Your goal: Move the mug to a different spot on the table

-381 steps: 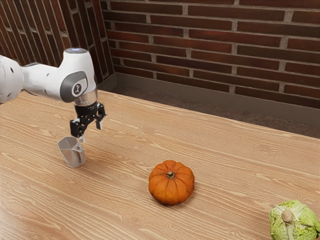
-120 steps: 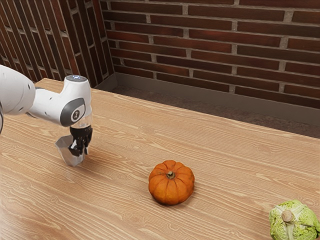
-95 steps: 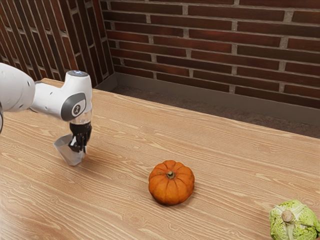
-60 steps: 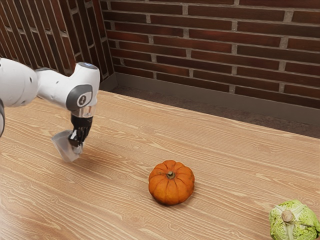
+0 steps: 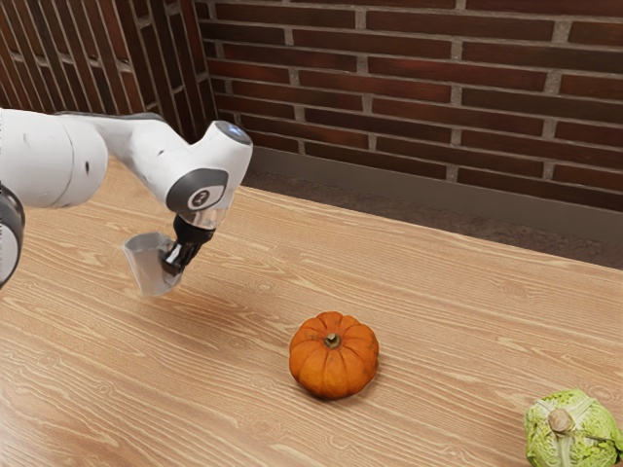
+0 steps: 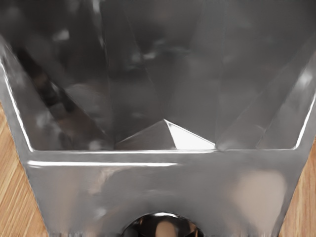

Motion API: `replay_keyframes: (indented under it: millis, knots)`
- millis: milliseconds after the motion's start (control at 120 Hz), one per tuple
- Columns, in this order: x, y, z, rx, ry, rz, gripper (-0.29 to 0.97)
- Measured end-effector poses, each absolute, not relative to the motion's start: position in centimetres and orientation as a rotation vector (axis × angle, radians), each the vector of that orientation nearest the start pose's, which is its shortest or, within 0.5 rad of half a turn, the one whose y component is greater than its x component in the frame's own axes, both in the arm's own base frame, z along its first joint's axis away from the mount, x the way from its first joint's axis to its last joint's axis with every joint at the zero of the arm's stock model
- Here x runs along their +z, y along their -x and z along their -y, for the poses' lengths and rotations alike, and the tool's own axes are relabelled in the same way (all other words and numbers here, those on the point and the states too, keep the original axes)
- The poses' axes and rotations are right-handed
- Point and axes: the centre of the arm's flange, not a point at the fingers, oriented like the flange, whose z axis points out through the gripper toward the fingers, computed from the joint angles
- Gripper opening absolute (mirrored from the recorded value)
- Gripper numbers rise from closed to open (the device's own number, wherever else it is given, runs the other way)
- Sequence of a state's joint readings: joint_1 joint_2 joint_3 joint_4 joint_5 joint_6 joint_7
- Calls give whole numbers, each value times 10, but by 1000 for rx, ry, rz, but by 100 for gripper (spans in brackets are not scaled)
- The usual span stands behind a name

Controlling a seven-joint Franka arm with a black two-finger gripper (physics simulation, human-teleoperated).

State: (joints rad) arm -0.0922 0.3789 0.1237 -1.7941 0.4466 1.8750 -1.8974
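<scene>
Mug off the table, carry under way.
Gripper (image 5: 179,256) is clamped on the handle of the mug (image 5: 147,263). Since half a second ago the hand has risen and swung toward the exterior view's right, and the mug hangs tilted, apparently clear of the table (image 5: 438,321), well to the exterior view's left of the pumpkin (image 5: 333,354). Lift looks done; set-down remains.

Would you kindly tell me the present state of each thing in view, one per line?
mug: tilted, apparently lifted just off the table, held by its handle.
gripper: shut on the mug's handle.
pumpkin: upright on the table, stem up, apart from the mug.
cabbage: resting on the table at the exterior view's lower right, stem end up.
</scene>
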Motion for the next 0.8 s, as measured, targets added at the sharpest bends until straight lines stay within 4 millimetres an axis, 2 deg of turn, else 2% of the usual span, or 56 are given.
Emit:
replay_keyframes:
  millis: [150, 275, 383, 583, 692, 800]
  knots:
    - [327, -616, -7, -276, 1748, 1984, -9]
    - [326, -615, 28, -293, 1779, 1966, -3]
    - [326, -612, 51, -305, 1794, 1957, 0]
    - [330, -604, 82, -328, 1814, 1954, -7]
    - [326, -592, 90, -356, 1841, 1946, -10]
    - [321, -590, 94, -399, 1871, 1943, -11]
